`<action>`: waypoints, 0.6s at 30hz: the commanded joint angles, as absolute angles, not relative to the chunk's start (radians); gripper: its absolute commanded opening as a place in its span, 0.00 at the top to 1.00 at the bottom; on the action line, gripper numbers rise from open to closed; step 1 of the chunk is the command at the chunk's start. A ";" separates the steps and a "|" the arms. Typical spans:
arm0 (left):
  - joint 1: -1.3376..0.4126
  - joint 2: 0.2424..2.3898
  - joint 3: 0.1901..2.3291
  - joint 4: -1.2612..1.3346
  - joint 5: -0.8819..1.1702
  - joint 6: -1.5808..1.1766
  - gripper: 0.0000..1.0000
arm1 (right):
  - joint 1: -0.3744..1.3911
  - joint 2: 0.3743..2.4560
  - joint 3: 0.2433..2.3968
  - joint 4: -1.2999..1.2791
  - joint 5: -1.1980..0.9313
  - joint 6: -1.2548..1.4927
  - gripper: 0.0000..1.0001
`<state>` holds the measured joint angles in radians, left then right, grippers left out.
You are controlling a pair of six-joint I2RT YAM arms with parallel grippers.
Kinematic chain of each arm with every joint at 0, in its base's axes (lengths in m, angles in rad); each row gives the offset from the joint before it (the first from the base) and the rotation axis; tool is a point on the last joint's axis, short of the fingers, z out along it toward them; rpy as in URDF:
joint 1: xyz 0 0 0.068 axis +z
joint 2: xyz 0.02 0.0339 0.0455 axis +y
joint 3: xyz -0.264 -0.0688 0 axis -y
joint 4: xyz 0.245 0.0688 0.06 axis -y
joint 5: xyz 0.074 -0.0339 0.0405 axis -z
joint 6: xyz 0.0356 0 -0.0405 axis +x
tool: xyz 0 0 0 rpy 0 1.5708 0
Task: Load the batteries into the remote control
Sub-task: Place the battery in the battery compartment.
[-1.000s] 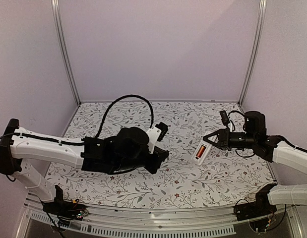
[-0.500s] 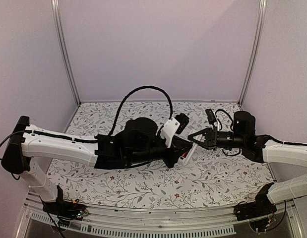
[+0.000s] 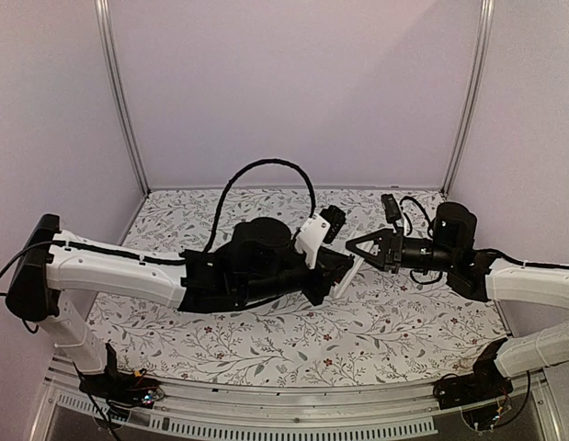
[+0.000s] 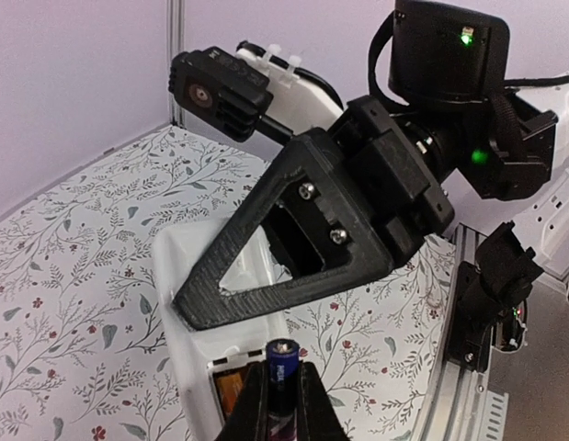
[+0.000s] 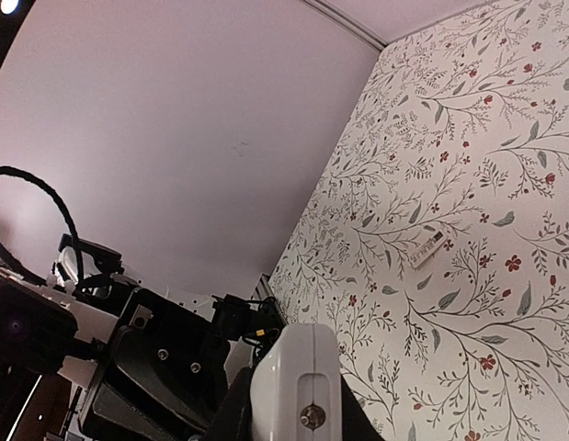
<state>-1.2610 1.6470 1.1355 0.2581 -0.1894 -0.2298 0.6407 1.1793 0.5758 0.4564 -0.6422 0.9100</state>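
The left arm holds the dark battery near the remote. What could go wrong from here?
1. The left gripper pinches the dark battery low; it might tilt or slip when pressed into the battery bay.
2. The right gripper holds the remote control in the air, so a push may twist it.
3. That gripper's finger stands close to the bay; the arms could bump.

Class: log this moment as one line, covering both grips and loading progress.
left fingers: shut on dark battery | right fingers: shut on remote control | bay: orange battery inside | stage: dark battery held at bay, not yet inserted
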 commanded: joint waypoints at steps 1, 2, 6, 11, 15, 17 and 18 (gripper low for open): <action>-1.241 1.684 1.118 0.287 -0.202 -0.239 1.00 | 0.648 1.174 0.598 0.516 -0.649 0.949 1.00; -1.238 1.689 1.117 0.287 -0.203 -0.243 1.00 | 0.648 1.174 0.597 0.522 -0.648 0.954 1.00; -1.235 1.704 1.115 0.275 -0.223 -0.247 1.00 | 0.648 1.175 0.594 0.544 -0.645 0.972 1.00; -1.232 1.705 1.094 0.275 -0.232 -0.249 1.00 | 0.647 1.179 0.593 0.579 -0.644 0.997 1.00; -1.231 1.699 1.074 0.260 -0.223 -0.253 1.00 | 0.645 1.182 0.601 0.583 -0.643 1.002 1.00; -1.230 1.692 1.063 0.244 -0.222 -0.256 1.00 | 0.642 1.179 0.604 0.582 -0.644 1.003 1.00; -1.230 1.689 1.057 0.236 -0.222 -0.255 1.00 | 0.637 1.176 0.604 0.582 -0.645 1.004 1.00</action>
